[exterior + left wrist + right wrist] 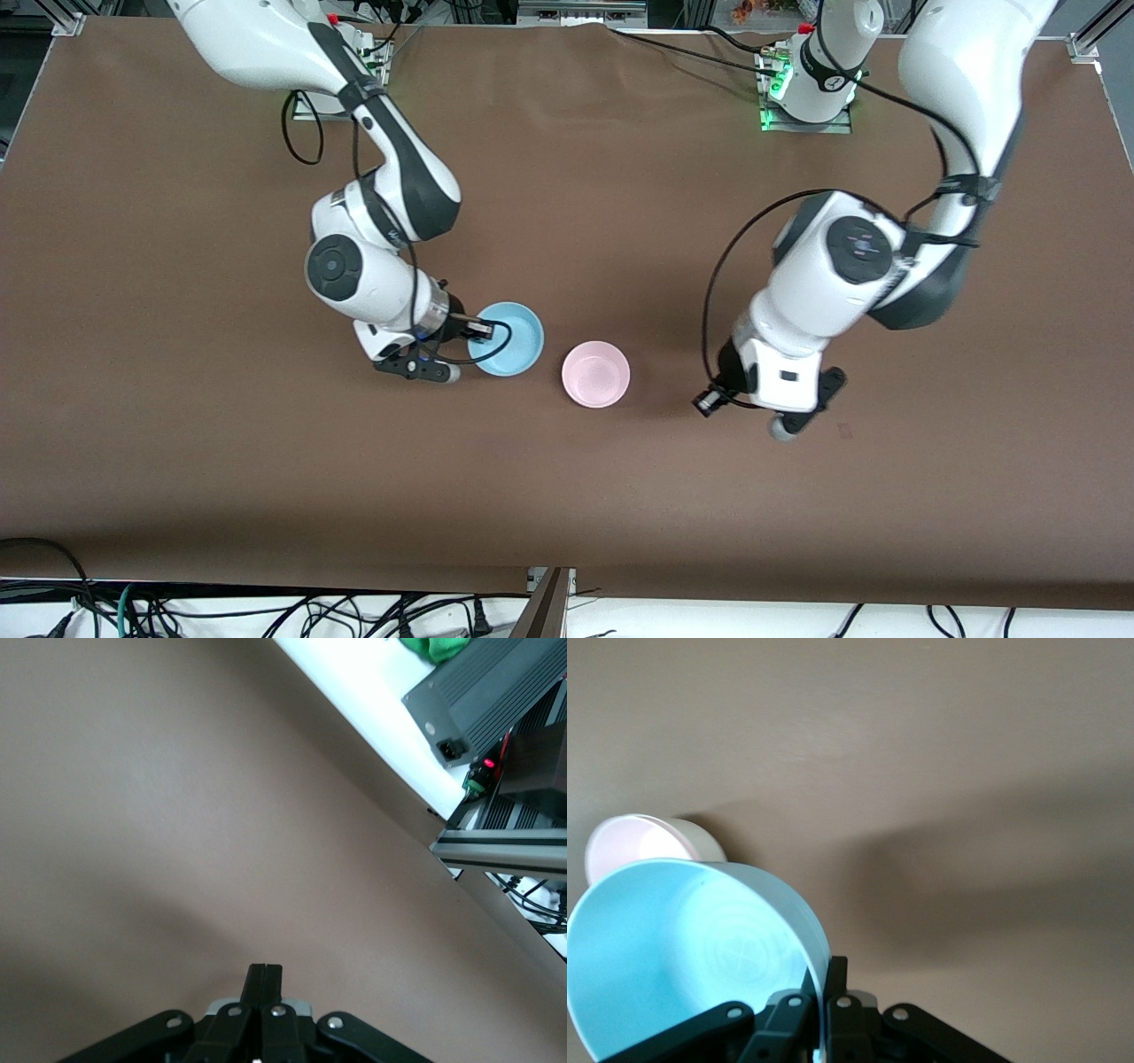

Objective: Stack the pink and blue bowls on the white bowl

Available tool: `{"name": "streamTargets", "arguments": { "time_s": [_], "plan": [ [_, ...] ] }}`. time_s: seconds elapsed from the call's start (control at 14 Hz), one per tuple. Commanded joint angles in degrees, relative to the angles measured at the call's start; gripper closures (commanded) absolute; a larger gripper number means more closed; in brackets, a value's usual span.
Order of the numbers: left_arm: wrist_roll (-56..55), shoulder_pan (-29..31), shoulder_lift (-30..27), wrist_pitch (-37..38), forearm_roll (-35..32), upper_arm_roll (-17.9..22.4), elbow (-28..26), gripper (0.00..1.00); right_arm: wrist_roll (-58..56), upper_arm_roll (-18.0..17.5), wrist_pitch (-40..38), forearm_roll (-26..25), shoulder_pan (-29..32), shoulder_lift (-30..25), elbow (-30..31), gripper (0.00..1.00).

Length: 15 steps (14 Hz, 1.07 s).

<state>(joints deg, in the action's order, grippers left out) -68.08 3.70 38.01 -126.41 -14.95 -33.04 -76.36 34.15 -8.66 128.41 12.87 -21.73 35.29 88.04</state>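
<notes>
We see right claw (468,335) pinching blue bowl (508,338) rim, bowl raised off worktop (177,425), likely bound for pink bowl (596,374). Left claw (784,427) pressed together, moving away over worktop.

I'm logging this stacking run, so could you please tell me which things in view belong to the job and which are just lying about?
Job:
blue bowl, rim pinched in the right gripper
pink bowl, in the white bowl beside it
left gripper, shut, moving away
White bowl visible under the pink bowl.

Lying about:
cables beneath the table edge
</notes>
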Motion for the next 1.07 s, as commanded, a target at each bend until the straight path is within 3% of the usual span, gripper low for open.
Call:
{"name": "streamTargets", "arguments": {
  "time_s": [0.0,0.36,0.64,1.0],
  "plan": [
    [8.6,3.1,0.2,6.2,3.7,-1.0,4.8,1.00,4.8,0.2,4.0,0.8,-3.0,3.6,-4.1,1.00],
    [19.9,10.0,-0.3,10.1,6.4,-1.4,6.7,1.00,10.3,0.2,12.8,0.7,-7.4,7.0,-5.5,1.00],
    [31.8,16.2,-0.7,19.2,9.5,-1.5,10.1,1.00,10.5,0.2,17.0,0.7,-8.9,8.2,-5.5,1.00],
    [42.1,21.1,-2.9,20.5,9.4,-1.2,6.6,1.00,10.5,0.3,23.1,0.3,-10.7,10.6,-5.5,1.00]
  ]
}}
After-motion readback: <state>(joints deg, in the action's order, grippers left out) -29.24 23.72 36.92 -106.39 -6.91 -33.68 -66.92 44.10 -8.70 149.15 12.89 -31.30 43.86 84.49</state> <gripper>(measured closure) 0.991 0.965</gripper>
